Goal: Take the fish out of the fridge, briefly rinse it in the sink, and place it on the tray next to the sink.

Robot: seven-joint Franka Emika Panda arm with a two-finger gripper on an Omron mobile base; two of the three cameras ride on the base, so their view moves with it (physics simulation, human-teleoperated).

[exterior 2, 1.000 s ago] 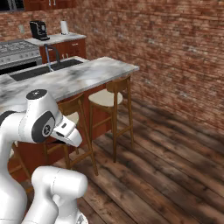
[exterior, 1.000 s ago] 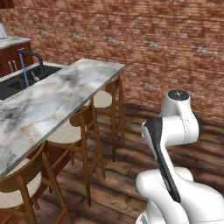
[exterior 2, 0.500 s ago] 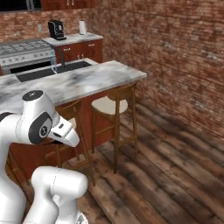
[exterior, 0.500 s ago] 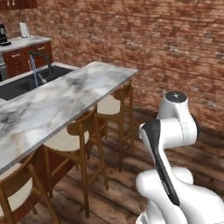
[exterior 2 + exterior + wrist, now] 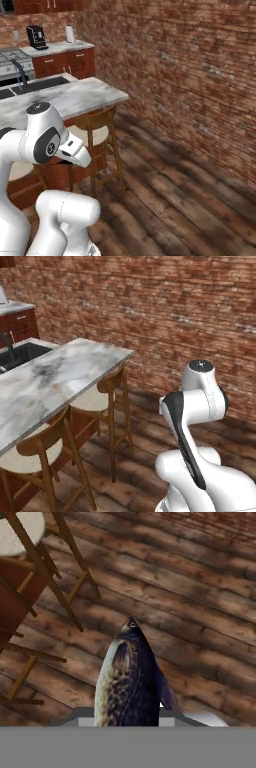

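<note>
Nearest, in the hand view: fish (image 5: 129,682), dark and mottled, head pointing away over the plank floor (image 5: 200,612), tail end hidden low between the fingers. Gripper clenched on the fish; fingertips themselves masked by its body. Judged light, fairly stiff, slick-skinned once wet; best held across the thick mid-body rather than the thin tail, with a firm pinch to stop sliding under the tap.

Next out, to the left in the left base view: two wooden stools (image 5: 97,398) with pale round seats, tucked under the overhang. Same stools partly behind the arm in the right base view.

Above them: marble counter (image 5: 55,376), grey-white, veined, running back and left.

Farther along the counter: sink (image 5: 42,85), black basin set in the marble, with black faucet (image 5: 19,75) at its left. Tray not made out from here.

Farthest left: reddish cabinets (image 5: 65,62), coffee machine (image 5: 36,37) and paper towel roll (image 5: 70,34) on top.

Behind and right: brick wall (image 5: 165,311).

Stage judged: carrying toward the sink, rinse not yet done.
</note>
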